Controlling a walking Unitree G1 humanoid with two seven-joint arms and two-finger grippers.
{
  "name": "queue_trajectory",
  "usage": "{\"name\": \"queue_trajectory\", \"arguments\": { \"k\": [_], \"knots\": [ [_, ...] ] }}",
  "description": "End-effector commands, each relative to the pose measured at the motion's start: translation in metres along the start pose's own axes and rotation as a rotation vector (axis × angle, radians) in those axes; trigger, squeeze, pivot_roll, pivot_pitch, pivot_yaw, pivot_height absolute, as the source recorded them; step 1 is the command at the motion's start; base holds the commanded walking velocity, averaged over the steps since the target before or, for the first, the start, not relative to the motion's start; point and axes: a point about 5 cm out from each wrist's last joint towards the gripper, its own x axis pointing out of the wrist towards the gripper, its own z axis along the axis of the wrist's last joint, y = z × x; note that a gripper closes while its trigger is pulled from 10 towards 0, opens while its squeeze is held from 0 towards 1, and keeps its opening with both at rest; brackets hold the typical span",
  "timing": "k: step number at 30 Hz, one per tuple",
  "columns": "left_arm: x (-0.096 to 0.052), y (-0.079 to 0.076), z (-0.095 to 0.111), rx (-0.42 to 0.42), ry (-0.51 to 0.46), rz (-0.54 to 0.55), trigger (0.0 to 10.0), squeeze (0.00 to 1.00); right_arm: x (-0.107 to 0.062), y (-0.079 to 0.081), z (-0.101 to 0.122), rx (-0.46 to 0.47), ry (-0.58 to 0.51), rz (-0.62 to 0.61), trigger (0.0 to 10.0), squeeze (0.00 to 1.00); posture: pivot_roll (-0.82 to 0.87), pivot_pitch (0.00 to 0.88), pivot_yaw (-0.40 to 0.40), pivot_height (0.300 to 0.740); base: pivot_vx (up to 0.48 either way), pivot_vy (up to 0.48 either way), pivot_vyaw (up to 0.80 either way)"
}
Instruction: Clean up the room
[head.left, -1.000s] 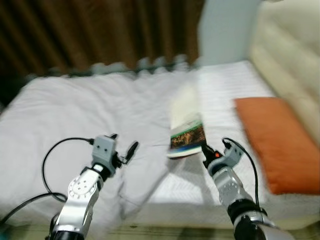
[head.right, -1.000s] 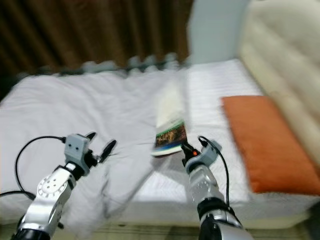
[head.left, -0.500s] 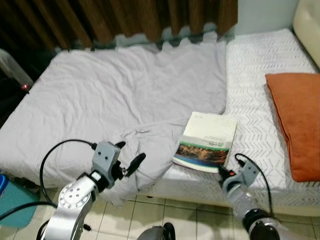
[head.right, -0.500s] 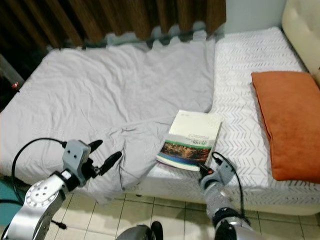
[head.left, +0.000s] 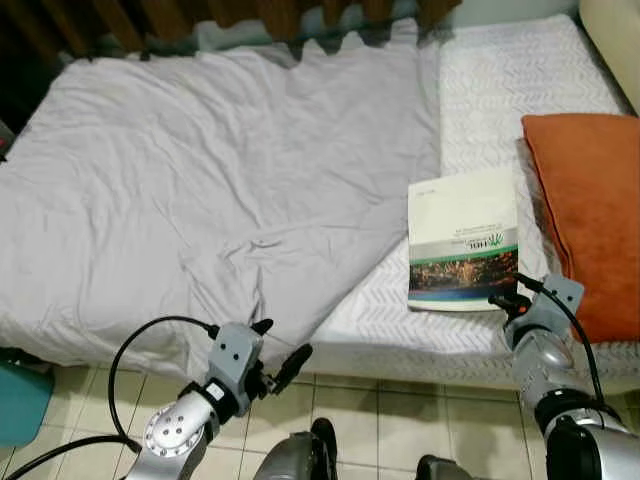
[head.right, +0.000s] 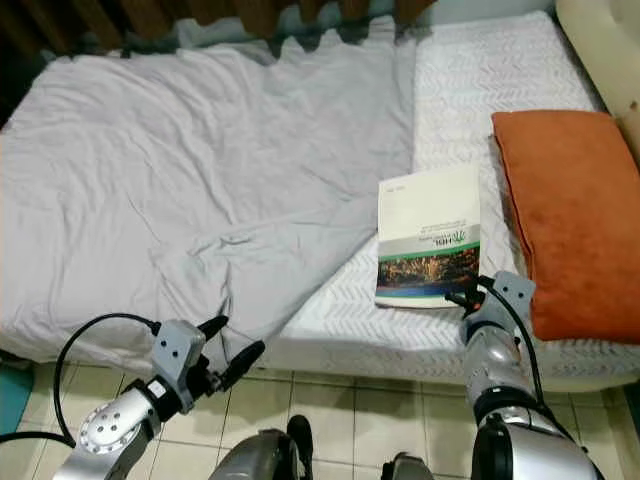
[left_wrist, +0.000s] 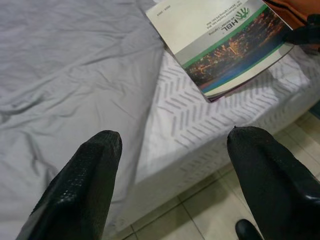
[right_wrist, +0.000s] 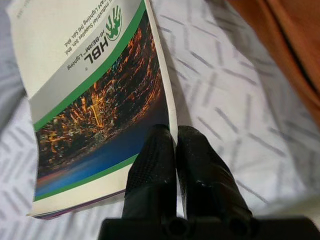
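A book (head.left: 462, 240) with a white, green and city-photo cover lies flat on the white mattress (head.left: 500, 80), close beside an orange pillow (head.left: 585, 200). My right gripper (head.left: 503, 297) is at the book's near right corner. In the right wrist view its fingers (right_wrist: 155, 160) are shut on the book's (right_wrist: 95, 95) edge. My left gripper (head.left: 281, 340) hangs open in front of the bed's edge, above the floor tiles, with nothing between its fingers (left_wrist: 95, 180). A crumpled grey sheet (head.left: 200, 180) covers the left of the bed and droops over its front edge.
Beige floor tiles (head.left: 400, 420) run along the front of the bed. A teal object (head.left: 20, 400) stands on the floor at the far left. Brown curtains (head.left: 250, 10) hang behind the bed. A padded cream headboard (head.right: 600, 30) is at the far right.
The camera has tilted down toward the bed's front edge. The book, still in my right gripper, has turned squarer and lies nearer the pillow. My left gripper sits lower, over the tiles.
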Motion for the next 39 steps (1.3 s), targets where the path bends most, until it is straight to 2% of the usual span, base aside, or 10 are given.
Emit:
{"name": "queue_trajectory", "arguments": {
  "k": [1,6,7,12,15,19,26,31,36,39],
  "knots": [
    [-0.006,0.001,-0.007,0.01,0.035,0.015,10.0,0.0,-0.002,-0.009,-0.005,0.0,0.018,-0.033,0.0,0.0,0.15,0.408,0.171,0.74,0.0,0.0,0.0],
    [-0.009,0.001,-0.008,0.004,0.032,0.026,10.0,0.0,-0.002,-0.014,-0.005,0.031,0.037,-0.039,0.0,0.0,0.15,0.406,0.178,0.74,0.0,0.0,0.0],
    [-0.011,-0.001,-0.009,-0.007,0.027,0.023,10.0,0.0,-0.002,-0.015,-0.009,0.059,0.074,-0.023,0.0,0.0,0.16,0.404,0.18,0.74,0.0,0.0,0.0],
    [-0.012,-0.008,-0.009,-0.007,0.022,0.012,10.0,0.0,-0.002,-0.024,-0.006,0.015,0.096,-0.039,0.0,0.0,0.16,0.397,0.176,0.74,0.0,0.0,0.0],
    [-0.012,-0.009,-0.01,-0.008,0.023,0.02,10.0,0.0,-0.002,-0.033,-0.001,0.082,0.093,-0.079,0.0,0.0,0.16,0.387,0.172,0.74,0.0,0.0,0.0],
    [-0.011,-0.007,-0.009,-0.004,0.022,0.023,10.0,0.0,-0.001,-0.036,0.002,0.133,0.084,-0.1,0.0,0.0,0.15,0.379,0.17,0.74,0.0,0.0,0.0],
    [-0.009,-0.007,-0.009,0.0,0.02,0.025,10.0,0.0,-0.002,-0.055,0.014,0.174,0.043,-0.208,0.0,0.0,0.15,0.363,0.167,0.74,0.0,0.0,0.0],
    [-0.009,-0.007,-0.01,-0.004,0.022,0.029,10.0,0.0,-0.002,-0.054,0.012,0.145,0.071,-0.175,0.0,0.0,0.15,0.363,0.166,0.74,0.0,0.0,0.0],
    [-0.008,-0.011,-0.009,0.009,0.011,0.024,10.0,0.0,0.0,-0.046,0.01,-0.021,0.14,-0.084,0.0,0.0,0.15,0.376,0.161,0.74,0.0,0.0,0.0],
    [-0.008,-0.012,-0.009,0.008,0.009,0.023,10.0,0.0,0.0,-0.045,0.012,-0.024,0.138,-0.079,0.0,0.0,0.15,0.378,0.159,0.74,0.0,0.0,0.0]
  ]
}}
